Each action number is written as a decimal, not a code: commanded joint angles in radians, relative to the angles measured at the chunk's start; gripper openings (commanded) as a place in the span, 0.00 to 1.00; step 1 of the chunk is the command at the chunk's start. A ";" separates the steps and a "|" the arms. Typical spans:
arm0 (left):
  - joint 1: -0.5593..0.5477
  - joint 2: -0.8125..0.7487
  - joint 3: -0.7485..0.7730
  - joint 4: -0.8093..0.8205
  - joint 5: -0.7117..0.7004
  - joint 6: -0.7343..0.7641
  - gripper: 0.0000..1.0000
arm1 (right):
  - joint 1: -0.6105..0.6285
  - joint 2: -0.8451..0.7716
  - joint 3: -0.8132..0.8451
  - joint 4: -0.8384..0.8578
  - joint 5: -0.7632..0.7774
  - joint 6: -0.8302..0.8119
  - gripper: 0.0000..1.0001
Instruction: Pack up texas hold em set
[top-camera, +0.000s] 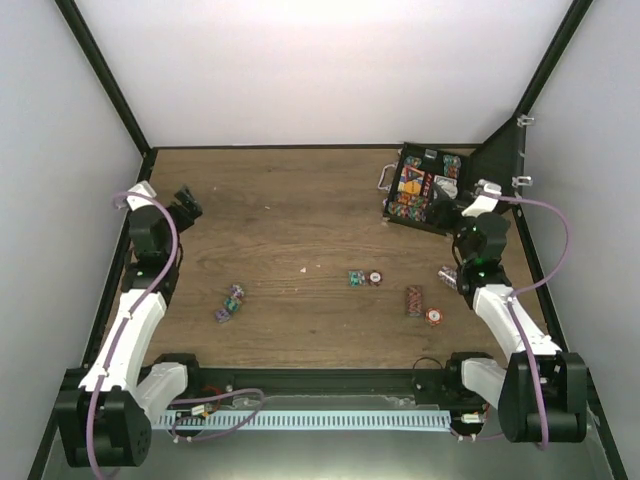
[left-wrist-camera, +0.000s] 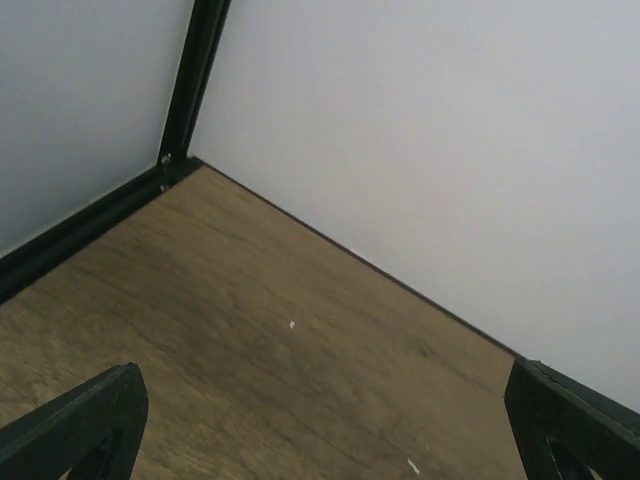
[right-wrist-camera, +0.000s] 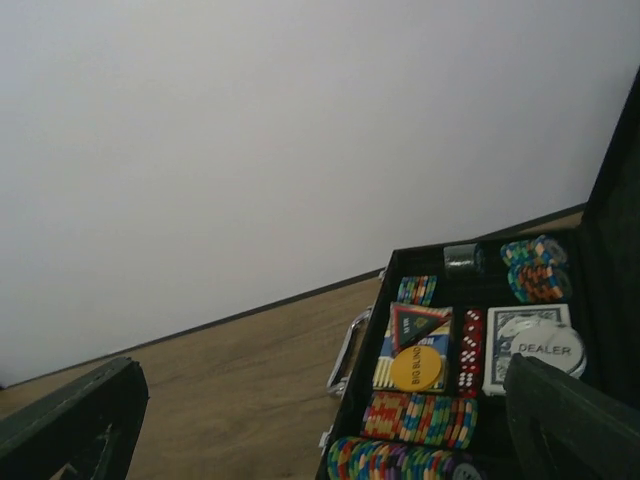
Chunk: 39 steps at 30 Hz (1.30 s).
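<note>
The black briefcase (top-camera: 400, 205) lies open at the back right, its lid (top-camera: 500, 160) standing up. In the right wrist view its tray (right-wrist-camera: 400, 300) holds rows of multicoloured chips (right-wrist-camera: 420, 418), a card deck (right-wrist-camera: 420, 335) under a yellow button, red dice (right-wrist-camera: 472, 350) and a second deck with a dealer button (right-wrist-camera: 535, 345). My right gripper (top-camera: 443, 203) hovers open and empty over the case; its fingers (right-wrist-camera: 75, 420) stand wide apart. My left gripper (top-camera: 189, 204) is open and empty at the far left, and its fingers (left-wrist-camera: 75, 425) frame bare table.
Loose chip stacks lie on the wooden table: a pair at the left (top-camera: 228, 303), a pair in the middle (top-camera: 362, 278), and three near the right arm (top-camera: 414, 300), (top-camera: 435, 318), (top-camera: 449, 275). The silver handle (top-camera: 385, 177) faces left. Black frame posts and white walls enclose the table.
</note>
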 joint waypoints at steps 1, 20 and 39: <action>-0.002 0.015 0.089 -0.111 0.090 -0.007 1.00 | -0.013 0.012 0.099 -0.095 -0.085 0.034 1.00; -0.002 0.213 0.498 -0.414 0.023 0.396 1.00 | 0.231 0.483 0.654 -0.818 0.147 -0.129 1.00; -0.002 0.200 0.374 -0.359 -0.061 0.454 1.00 | 0.237 1.039 1.139 -0.991 0.210 -0.127 0.47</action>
